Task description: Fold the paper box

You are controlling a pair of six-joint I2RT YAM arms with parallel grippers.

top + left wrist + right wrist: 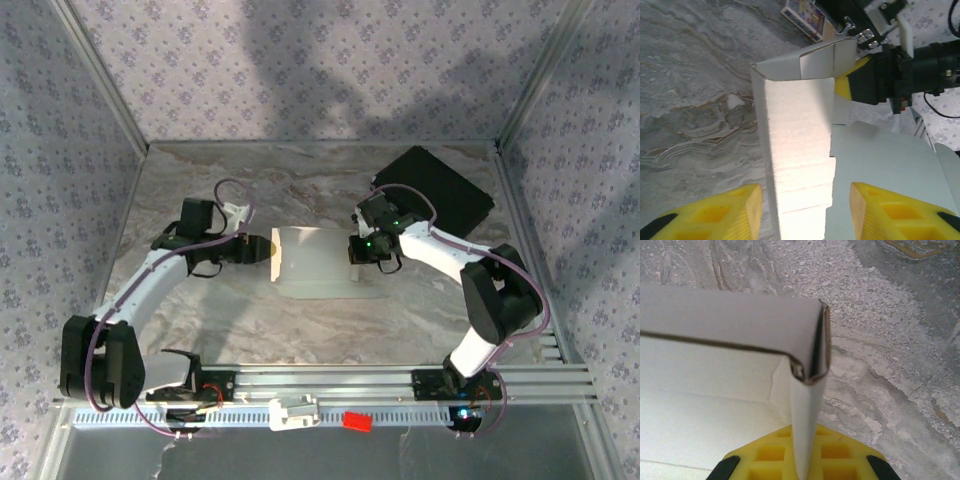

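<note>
While the paper box (pixel 318 262) lies at the middle of the table (pixel 250 180), between the two arms, the folding is judged to be at the wall-raising step and not yet complete. The base panel lies flat on the marbled surface. One side wall stands raised at the left arm's end, and at the right arm's end another wall is up, with the card doubled over at its corner. The left gripper (pixel 805 205) has its yellow fingers (pixel 715 215) apart, one on each side of the raised wall, and neither pad visibly presses the card. The right gripper (pixel 805 455) is closed, pinching the thin upright wall at the folded corner. The black case (pixel 435 190) sits well apart at the far right of the table, and a small packet (pixel 807 15) lies beyond the box; neither is involved. Assessment of the next move: the right arm should hold its corner fast while the left closes on its wall or presses it square, so that the remaining tabs can be tucked. Thin card is likely to buckle if squeezed off the crease.
</note>
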